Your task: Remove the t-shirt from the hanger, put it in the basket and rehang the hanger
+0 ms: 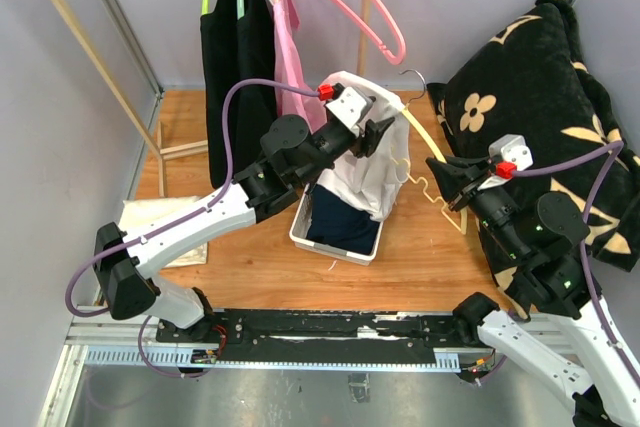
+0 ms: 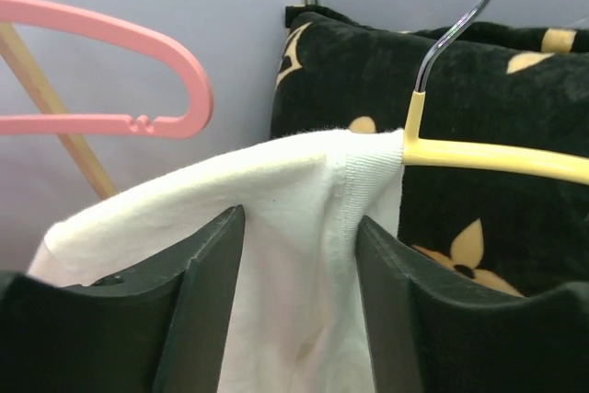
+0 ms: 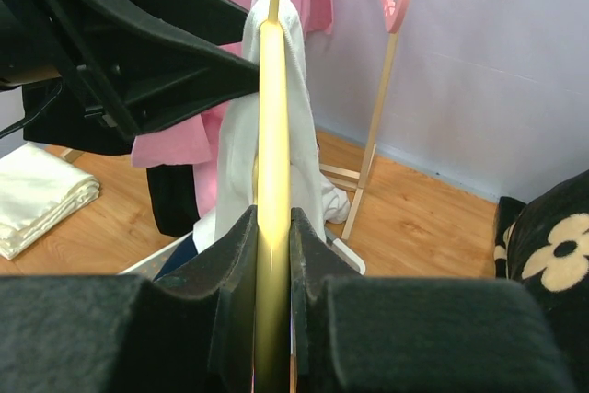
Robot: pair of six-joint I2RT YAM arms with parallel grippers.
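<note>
Clamping the yellow hanger (image 3: pixel 273 126) at frame centre, right gripper (image 3: pixel 273 227) anchors it. Left gripper (image 2: pixel 299 220), jaws apart, straddles the white t-shirt (image 2: pixel 175 204) shoulder, likely to pull it off.

We saw the t-shirt (image 2: pixel 304 227) as soft, matt white knit cloth with a ribbed collar, on a hanger (image 2: pixel 497 156) of smooth, glossy yellow plastic with a shiny metal hook. The pink hanger (image 2: pixel 101 27) looked like glossy plastic too; the table (image 1: pixel 420 237) was smooth wood.
</note>
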